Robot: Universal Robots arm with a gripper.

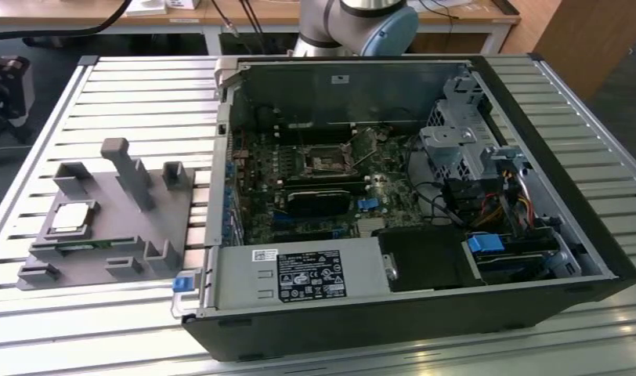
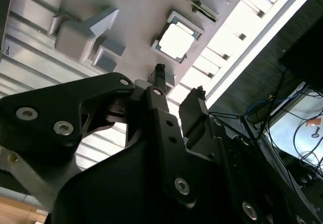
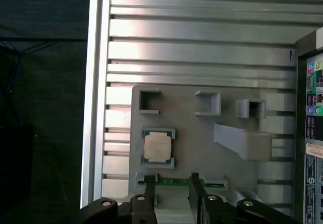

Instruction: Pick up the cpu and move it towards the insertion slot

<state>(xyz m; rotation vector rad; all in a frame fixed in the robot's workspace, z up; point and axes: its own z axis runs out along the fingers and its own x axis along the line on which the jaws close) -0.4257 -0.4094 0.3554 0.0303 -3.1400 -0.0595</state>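
The cpu [image 1: 73, 218] lies flat in a recess of the grey fixture [image 1: 114, 225] on the slatted counter [image 1: 140, 102], at the exterior view's left. It is well apart from the insertion slot [image 1: 323, 160] inside the open computer case [image 1: 402, 325]. In both wrist views the end effector [image 3: 172, 178] [image 2: 179, 80] hangs above the fixture, released, its 2 fingers apart with nothing between them. The cpu [image 3: 158, 147] sits well below the fingertips, untouched.
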